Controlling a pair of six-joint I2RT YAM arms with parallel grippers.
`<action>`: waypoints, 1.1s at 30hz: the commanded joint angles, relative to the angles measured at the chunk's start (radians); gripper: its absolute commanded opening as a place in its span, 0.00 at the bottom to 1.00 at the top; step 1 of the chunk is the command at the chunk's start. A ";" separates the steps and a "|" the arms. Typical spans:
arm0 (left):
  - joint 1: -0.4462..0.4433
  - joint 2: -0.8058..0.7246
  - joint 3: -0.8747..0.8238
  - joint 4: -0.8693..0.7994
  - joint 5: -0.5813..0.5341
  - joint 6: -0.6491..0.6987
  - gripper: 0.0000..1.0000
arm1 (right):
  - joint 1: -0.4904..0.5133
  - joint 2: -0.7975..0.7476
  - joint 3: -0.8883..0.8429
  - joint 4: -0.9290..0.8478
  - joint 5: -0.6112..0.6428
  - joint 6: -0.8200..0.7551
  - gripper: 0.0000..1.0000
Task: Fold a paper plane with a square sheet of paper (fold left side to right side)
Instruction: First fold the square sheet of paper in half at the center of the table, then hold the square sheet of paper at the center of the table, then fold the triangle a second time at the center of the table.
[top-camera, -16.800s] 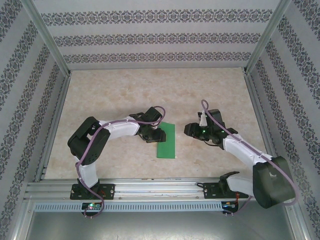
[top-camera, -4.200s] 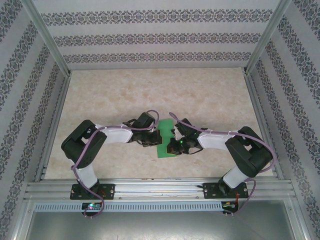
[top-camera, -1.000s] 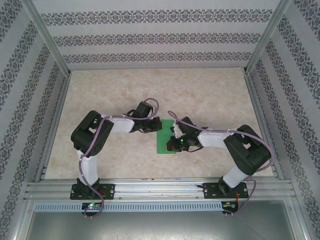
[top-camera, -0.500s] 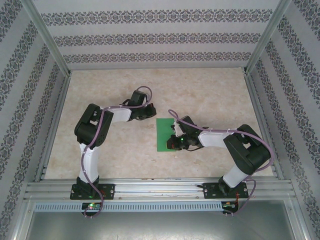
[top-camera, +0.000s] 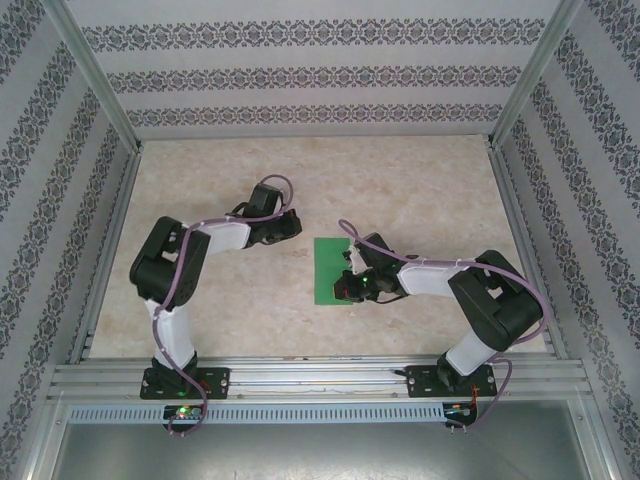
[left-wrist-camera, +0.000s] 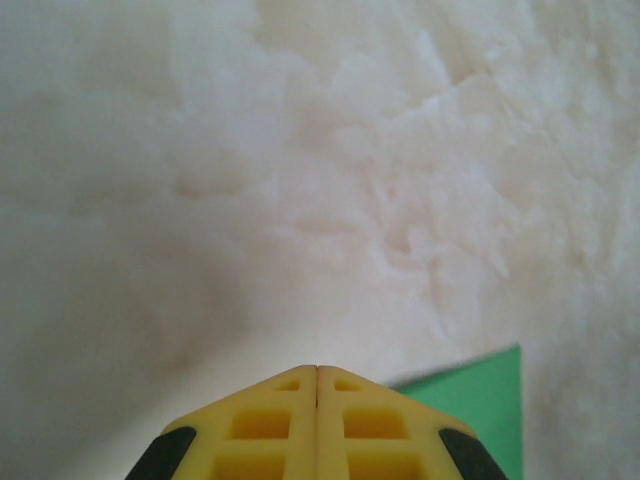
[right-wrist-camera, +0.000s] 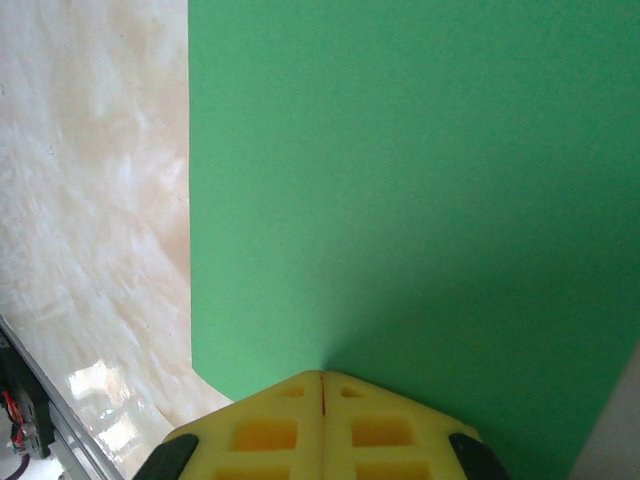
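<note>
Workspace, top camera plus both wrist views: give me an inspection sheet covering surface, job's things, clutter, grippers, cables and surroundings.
Surface: beige marbled table, bare apart from the paper.
Job's things: green paper lying flat near the middle, a rectangle taller than it is wide; not a plane shape.
Clutter: nothing seen.
Grippers: left gripper shut, over bare table to the left of the paper, apart from it; right gripper shut, tips down at the paper's near part.
Cables: purple cables run along both arms, looping above the wrists, clear of the paper.
Surroundings: patterned walls on three sides, aluminium rails at the near edge.
</note>
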 joint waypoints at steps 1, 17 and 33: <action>-0.038 -0.120 -0.062 -0.053 0.028 0.000 0.00 | 0.002 0.025 -0.060 -0.163 0.075 0.020 0.00; -0.200 -0.062 -0.098 -0.032 0.084 -0.094 0.00 | 0.004 0.033 -0.046 -0.173 0.098 0.013 0.00; -0.215 -0.038 -0.135 -0.112 0.013 -0.111 0.00 | -0.027 -0.141 0.012 -0.185 0.016 0.039 0.28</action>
